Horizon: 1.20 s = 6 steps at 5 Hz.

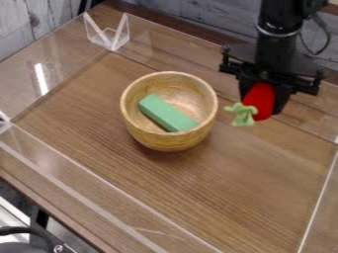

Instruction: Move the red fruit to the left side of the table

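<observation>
The red fruit (262,100) is a small glossy strawberry with a green leafy stem (240,112) pointing down and left. My gripper (266,94) points down from the black arm at the upper right and is shut on it, holding it just above the brown wood-grain table (199,188). The fruit hangs to the right of the wooden bowl, apart from its rim.
A round light wooden bowl (169,111) sits mid-table with a green block (168,112) inside. Clear acrylic walls (53,69) border the tabletop, with a folded clear piece (109,32) at the back left.
</observation>
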Available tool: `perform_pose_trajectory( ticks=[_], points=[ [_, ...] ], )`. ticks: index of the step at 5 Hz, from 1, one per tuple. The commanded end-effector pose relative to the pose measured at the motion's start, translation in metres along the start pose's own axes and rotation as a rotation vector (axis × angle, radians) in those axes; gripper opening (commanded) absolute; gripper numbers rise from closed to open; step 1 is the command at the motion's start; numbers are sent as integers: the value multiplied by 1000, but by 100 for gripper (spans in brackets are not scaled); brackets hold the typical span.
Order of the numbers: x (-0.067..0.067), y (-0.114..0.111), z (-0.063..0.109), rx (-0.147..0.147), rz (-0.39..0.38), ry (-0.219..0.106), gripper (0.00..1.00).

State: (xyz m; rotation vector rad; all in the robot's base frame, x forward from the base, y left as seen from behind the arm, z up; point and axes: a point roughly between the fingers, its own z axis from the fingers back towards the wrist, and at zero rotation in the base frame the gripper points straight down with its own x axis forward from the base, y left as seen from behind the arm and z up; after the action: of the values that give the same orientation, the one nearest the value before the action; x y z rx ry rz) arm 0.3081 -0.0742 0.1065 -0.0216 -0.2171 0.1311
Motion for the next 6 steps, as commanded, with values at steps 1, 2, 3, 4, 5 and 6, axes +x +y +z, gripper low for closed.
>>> perform_pose_trajectory(
  ticks=[1,2,3,4,5,6],
  points=[
    [20,5,6,-18,31,-62,0],
    [13,13,18,-37,-8,-64,0],
    [5,17,27,-56,-53,-61,0],
    [5,39,40,-46,26,-90,0],
    [4,78,49,-17,151,-109,0],
    [11,123,57,17,267,-120,0]
  ],
)
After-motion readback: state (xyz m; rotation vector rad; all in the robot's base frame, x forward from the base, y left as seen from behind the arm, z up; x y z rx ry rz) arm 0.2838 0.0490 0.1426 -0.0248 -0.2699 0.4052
